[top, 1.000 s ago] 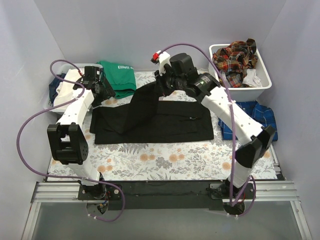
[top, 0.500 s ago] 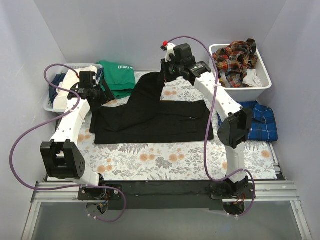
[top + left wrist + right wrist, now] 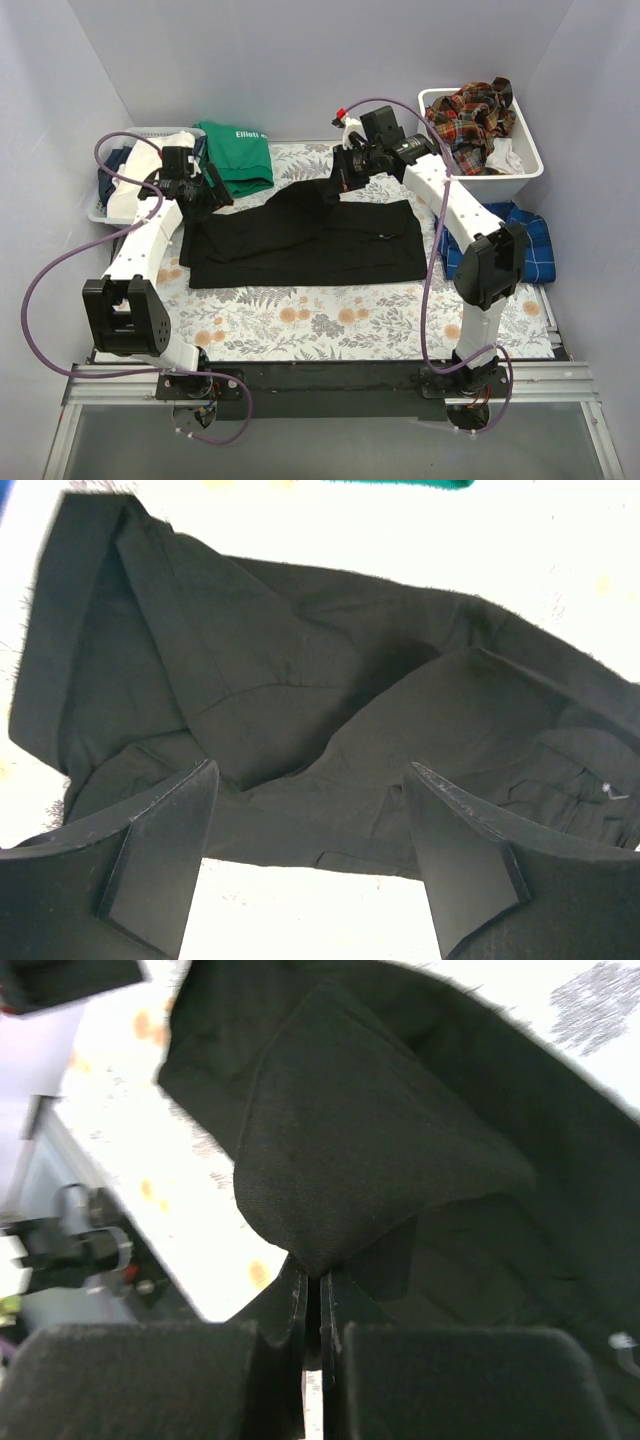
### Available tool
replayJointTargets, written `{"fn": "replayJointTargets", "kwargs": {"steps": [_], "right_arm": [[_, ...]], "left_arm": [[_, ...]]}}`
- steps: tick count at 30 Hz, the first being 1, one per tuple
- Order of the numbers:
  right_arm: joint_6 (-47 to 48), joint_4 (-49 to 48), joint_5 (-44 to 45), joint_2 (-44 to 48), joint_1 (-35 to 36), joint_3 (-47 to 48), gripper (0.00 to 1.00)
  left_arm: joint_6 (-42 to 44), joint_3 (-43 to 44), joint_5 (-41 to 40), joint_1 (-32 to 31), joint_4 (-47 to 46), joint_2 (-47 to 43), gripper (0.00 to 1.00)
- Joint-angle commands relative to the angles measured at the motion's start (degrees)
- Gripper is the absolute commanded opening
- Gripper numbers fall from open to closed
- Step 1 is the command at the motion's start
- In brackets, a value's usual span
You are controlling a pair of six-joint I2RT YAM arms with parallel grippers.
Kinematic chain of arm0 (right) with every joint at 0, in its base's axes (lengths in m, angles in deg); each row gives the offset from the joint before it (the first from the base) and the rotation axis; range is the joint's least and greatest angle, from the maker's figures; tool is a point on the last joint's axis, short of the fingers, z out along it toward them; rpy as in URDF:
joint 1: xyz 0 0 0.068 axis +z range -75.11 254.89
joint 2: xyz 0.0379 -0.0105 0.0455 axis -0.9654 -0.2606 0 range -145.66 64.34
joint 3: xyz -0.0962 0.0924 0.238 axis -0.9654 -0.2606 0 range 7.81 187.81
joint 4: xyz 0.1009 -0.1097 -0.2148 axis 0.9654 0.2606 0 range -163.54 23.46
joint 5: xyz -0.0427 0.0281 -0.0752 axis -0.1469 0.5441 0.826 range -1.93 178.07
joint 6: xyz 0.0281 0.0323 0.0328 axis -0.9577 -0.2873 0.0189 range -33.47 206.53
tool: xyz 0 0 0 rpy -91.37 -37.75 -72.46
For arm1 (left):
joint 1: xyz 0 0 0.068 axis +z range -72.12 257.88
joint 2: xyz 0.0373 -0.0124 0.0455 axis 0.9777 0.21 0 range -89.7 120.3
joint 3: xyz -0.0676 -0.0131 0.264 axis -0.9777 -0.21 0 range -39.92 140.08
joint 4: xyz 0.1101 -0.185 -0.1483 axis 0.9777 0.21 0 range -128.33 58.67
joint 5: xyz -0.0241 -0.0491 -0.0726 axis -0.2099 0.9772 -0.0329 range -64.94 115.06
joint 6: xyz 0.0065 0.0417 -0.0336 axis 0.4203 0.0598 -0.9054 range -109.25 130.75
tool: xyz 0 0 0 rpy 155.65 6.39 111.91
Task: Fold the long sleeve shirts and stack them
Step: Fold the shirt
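Floral-covered table (image 3: 300, 320), pale walls all round. The black shirt (image 3: 300, 245) lay spread mid-table, nearer the far edge. Your right gripper (image 3: 312, 1295) was clamped on a fold of its sleeve, held up off the cloth. Your left gripper (image 3: 310, 850) hung over the shirt's left end, jaws apart, holding nothing. Step in hand, as I read it: the sleeve fold-in. Next move called for carrying the sleeve across the body, laying it flat, then letting go.

Shows a green top with white lettering (image 3: 238, 155) folded at upper left of centre, lying on a floral table cover (image 3: 300, 320). Puts a pale basket (image 3: 101, 212) just left of it, white cloth (image 3: 135, 175) heaped inside. Places a white bin (image 3: 528, 168) at upper right and a metal rail (image 3: 330, 383) along the bottom.
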Motion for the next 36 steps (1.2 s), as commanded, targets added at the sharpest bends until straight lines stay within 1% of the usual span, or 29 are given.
{"fn": "replayJointTargets", "kwargs": {"steps": [1, 2, 3, 4, 6, 9, 10, 13, 15, 16, 17, 19, 20, 22, 23, 24, 26, 27, 28, 30, 31, 33, 34, 36], "right_arm": [[-6.61, 1.15, -5.66, 2.89, -0.14, -0.8, 0.01], [-7.84, 1.24, -6.02, 2.62, -0.57, -0.71, 0.01], [-11.59, 1.33, -5.93, 2.27, -0.93, -0.53, 0.01], [-13.28, 1.24, -6.54, 1.74, -1.97, -0.36, 0.01], [-17.76, 1.15, -8.91, 0.95, -3.03, 0.61, 0.01], [-20.24, 1.5, -10.15, -1.07, -3.92, 5.26, 0.01], [-22.77, 1.07, -10.32, -1.77, -4.7, 5.88, 0.01], [-25.51, 1.15, -11.2, -4.22, -6.2, 6.94, 0.01], [-24.12, 1.59, -10.34, -5.37, -6.46, 6.24, 0.07], [-23.42, 2.63, -8.5, -6.42, -6.55, 5.89, 0.1], [-20.97, 4.12, -4.65, -7.13, -6.55, 5.45, 0.16], [-18.67, 6.67, 0.81, -8.71, -6.55, 5.27, 0.22], [-16.75, 7.82, 7.36, -9.16, -6.55, 4.92, 0.26], [-15.85, 8.36, 13.72, -9.77, -6.9, 4.13, 0.31], [-15.42, 8.18, 19.85, -9.95, -6.99, 4.3, 0.36], [-14.8, 7.92, 23.56, -10.21, -6.99, 4.65, 0.4], [-13.75, 7.92, 30.41, -12.31, -7.61, 8.41, 0.45], [-13.13, 8.09, 32.2, -13.19, -7.96, 10.26, 0.46], [-12.34, 7.92, 33.34, -14.59, -8.66, 14.11, 0.47], [-10.85, 7.22, 37.73, -16.1, -9.19, 17.73, 0.5], [-8.23, 5.56, 38.97, -16.89, -9.36, 20.19, 0.52], [-5.32, 2.75, 40.65, -17.16, -9.37, 20.91, 0.54], [-3.39, -0.4, 40.82, -16.81, -9.45, 20.57, 0.54], [-1.71, -3.32, 40.13, -15.58, -9.37, 18.37, 0.55]], "left_arm": [[1.34, -3.18, 2.61, -1.18, -2.11, -1.05, 0.74], [1.25, -4.06, 2.88, -1.97, -2.64, -1.22, 0.73], [1.34, -4.68, 3.14, -2.32, -3.43, -1.4, 0.73], [1.34, -5.82, 3.4, -2.76, -3.7, -1.66, 0.73], [1.25, -7.23, 3.15, -4.17, -4.75, -1.84, 0.73], [1.16, -9.6, 3.32, -5.31, -6.24, -1.67, 0.73], [1.34, -10.04, 3.58, -5.57, -6.6, -1.49, 0.73], [1.78, -11.36, 3.67, -6.8, -7.3, -0.35, 0.73], [1.78, -12.15, 2.62, -7.77, -7.65, 0.35, 0.73], [1.78, -12.42, 2.35, -7.95, -7.65, 0.62, 0.73], [1.69, -12.77, 1.83, -8.47, -7.65, 0.79, 0.72], [1.52, -13.04, 0.86, -8.83, -7.74, 1.15, 0.72], [1.52, -13.12, 0.68, -8.92, -7.74, 1.23, 0.72], [1.43, -13.3, -0.54, -9.18, -7.65, 1.5, 0.72], [1.52, -13.3, -0.64, -9.27, -7.48, 1.67, 0.72], [1.52, -13.3, -0.72, -9.27, -7.39, 1.85, 0.72], [1.6, -13.39, -0.72, -9.44, -7.13, 2.38, 0.72], [1.69, -13.39, -0.72, -9.62, -7.13, 2.47, 0.72], [1.69, -13.56, -0.99, -9.71, -7.13, 2.55, 0.72], [1.87, -13.56, -1.43, -10.06, -6.87, 2.9, 0.72], [1.87, -13.56, -1.43, -10.23, -6.78, 2.99, 0.72], [2.04, -13.65, -1.52, -10.32, -6.6, 3.26, 0.72], [2.04, -13.65, -1.6, -10.32, -6.6, 3.26, 0.72], [2.04, -13.56, -1.52, -10.41, -6.43, 3.61, 0.72]]}}
